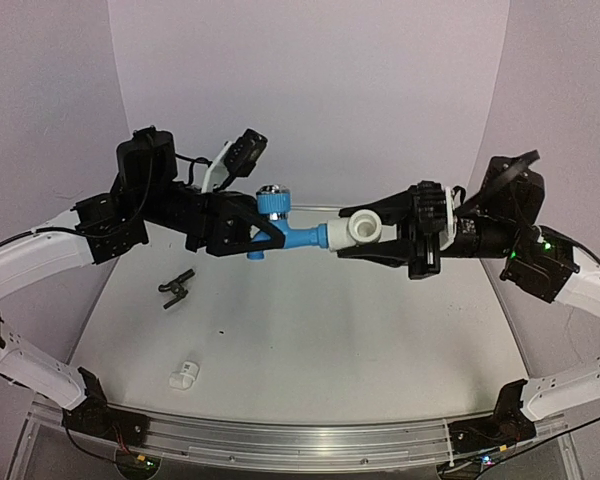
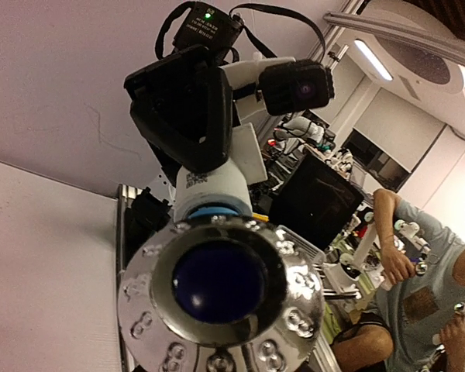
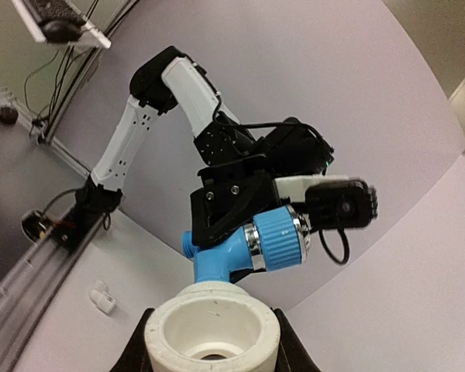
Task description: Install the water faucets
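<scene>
Above the pale grey bench, both arms meet in mid-air. The left tool is closed on the small bright blue plastic tap, its black fingers clamped round the curved body just under the ribbed round knob, which points upward with a shiny metal cap on top. The tap's straight tubular stem runs to the right, roughly level, and its end meets the side of a stubby white plastic pipe fitting. How far the stem sits inside the fitting cannot be told.

The right tool grips that white fitting between its narrow-set fingers, with one open mouth of the fitting turned toward the top camera.

In the right wrist view the fitting's round mouth fills the bottom edge, and the blue tap rises just behind it, held by the left tool.

On the bench, well apart from the arms, lie a small black clip-like piece and, nearer the front rail, a second small white fitting.
</scene>
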Robot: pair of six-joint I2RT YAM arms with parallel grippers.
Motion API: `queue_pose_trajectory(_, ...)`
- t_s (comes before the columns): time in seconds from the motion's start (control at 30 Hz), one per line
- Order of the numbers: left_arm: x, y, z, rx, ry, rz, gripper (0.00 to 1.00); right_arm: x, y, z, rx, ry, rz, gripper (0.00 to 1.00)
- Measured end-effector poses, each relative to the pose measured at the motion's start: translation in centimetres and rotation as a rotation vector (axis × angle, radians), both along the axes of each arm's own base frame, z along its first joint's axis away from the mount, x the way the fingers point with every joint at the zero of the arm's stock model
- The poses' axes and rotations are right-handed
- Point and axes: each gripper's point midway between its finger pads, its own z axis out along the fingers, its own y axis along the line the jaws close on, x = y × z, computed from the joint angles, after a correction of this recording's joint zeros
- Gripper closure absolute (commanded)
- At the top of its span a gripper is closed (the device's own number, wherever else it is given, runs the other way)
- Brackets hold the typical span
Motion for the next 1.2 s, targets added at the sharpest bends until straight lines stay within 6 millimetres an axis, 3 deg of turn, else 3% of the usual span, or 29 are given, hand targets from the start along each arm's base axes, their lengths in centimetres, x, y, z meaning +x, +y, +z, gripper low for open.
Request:
queue_pose_trajectory(0.33,0.2,1.4,1.5,-0.081,-0.299,0.206,0.96,1.7,1.4,1.1,0.045,0.708,0.000,1.00)
queue_pose_trajectory(0.5,0.1,1.4,1.7,-0.100,-0.455,0.281,0.93,2.0,1.5,1.1,0.055,0.887,-0.006,1.00)
queue_pose_trajectory(0.53,0.2,1.5,1.7,-0.102,-0.506,0.307,0.92,2.1,1.5,1.0,0.057,0.930,-0.006,1.00)
queue_pose_trajectory(0.6,0.2,1.7,1.5,-0.096,-0.558,0.327,0.79,2.2,1.6,0.9,0.055,0.945,-0.006,1.00)
queue_pose_trajectory(0.63,0.2,1.7,1.5,-0.094,-0.573,0.330,0.65,2.2,1.7,0.9,0.054,0.942,-0.006,1.00)
queue_pose_trajectory(0.7,0.4,1.8,1.0,-0.075,-0.605,0.342,0.37,2.3,1.7,0.7,0.046,0.893,-0.014,1.00)
queue_pose_trajectory(0.77,0.5,1.9,0.6,-0.045,-0.604,0.344,0.23,2.6,1.7,0.9,0.052,0.795,-0.037,1.00)
queue_pose_trajectory(0.8,0.5,1.9,0.5,-0.039,-0.598,0.344,0.08,2.6,1.6,1.0,0.053,0.780,-0.040,1.00)
queue_pose_trajectory(0.83,0.6,2.0,0.4,-0.021,-0.586,0.348,0.01,2.8,1.5,1.4,0.062,0.694,-0.058,1.00)
queue_pose_trajectory(0.97,0.7,2.4,0.4,0.014,-0.518,0.369,0.00,2.7,0.3,2.7,0.088,0.395,-0.110,1.00)
queue_pose_trajectory(1.1,1.2,3.4,0.9,0.038,-0.376,0.375,0.00,1.5,-2.0,5.0,0.129,0.011,-0.144,1.00)
queue_pose_trajectory(1.2,2.8,4.7,1.9,0.033,-0.225,0.381,0.00,0.0,-3.7,4.7,0.128,-0.294,-0.153,1.00)
